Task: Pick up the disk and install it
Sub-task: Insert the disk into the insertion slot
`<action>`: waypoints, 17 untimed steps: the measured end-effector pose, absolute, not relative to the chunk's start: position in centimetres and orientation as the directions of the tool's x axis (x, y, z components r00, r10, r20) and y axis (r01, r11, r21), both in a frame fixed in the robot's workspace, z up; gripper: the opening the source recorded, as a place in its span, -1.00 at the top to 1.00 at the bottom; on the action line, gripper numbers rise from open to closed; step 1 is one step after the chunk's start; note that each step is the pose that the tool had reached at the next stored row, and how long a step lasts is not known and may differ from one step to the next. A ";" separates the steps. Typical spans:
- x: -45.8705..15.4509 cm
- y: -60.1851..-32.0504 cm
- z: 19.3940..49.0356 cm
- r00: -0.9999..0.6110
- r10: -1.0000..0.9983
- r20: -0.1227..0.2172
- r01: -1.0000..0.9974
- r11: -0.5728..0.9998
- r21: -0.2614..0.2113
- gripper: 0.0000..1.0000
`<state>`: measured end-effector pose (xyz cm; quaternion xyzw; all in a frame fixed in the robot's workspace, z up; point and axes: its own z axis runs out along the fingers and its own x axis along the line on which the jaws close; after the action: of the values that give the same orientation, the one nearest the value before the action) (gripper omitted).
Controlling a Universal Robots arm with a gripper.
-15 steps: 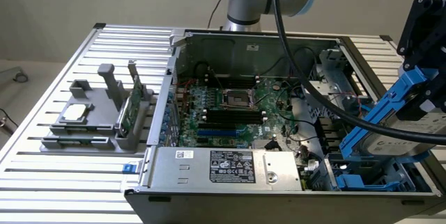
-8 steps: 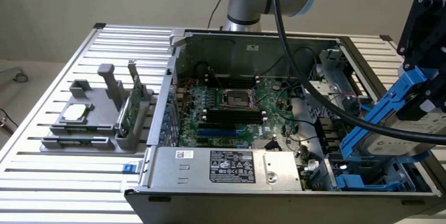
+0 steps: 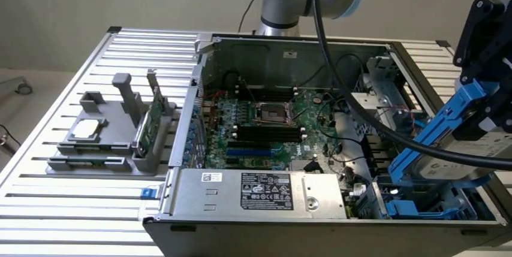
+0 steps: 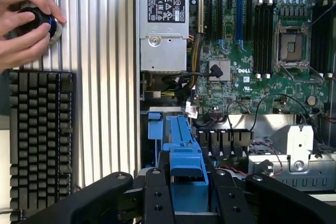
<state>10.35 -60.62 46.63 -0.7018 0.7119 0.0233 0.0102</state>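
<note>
So the arm hangs in from above at the exterior view's right, with the gripper [image 3: 490, 116] angled over the open PC case [image 3: 264, 47]. Its fingers [image 4: 157, 195] are pinching the disk [image 3: 468, 155] by its blue rails. The drive's tilted, well clear of the tabletop [image 3: 136, 47], just above the blue drive bay [image 3: 424, 212] in the case's front corner.

disk [image 3: 488, 146] | cut off, exterior view's right (cable [image 3: 400, 139] across it)
</note>
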 end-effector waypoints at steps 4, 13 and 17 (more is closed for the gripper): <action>10.3 -60.6 45.9 -0.015 -0.999 -0.048 -1.000 0.014 0.018 0.35; 10.3 -60.5 44.8 -0.012 -0.999 -0.048 -1.000 0.011 0.015 0.35; 10.3 -60.5 44.3 -0.006 -0.999 -0.048 -1.000 0.006 0.011 0.35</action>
<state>10.34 -60.46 44.28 -0.7047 0.7091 0.0210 0.0131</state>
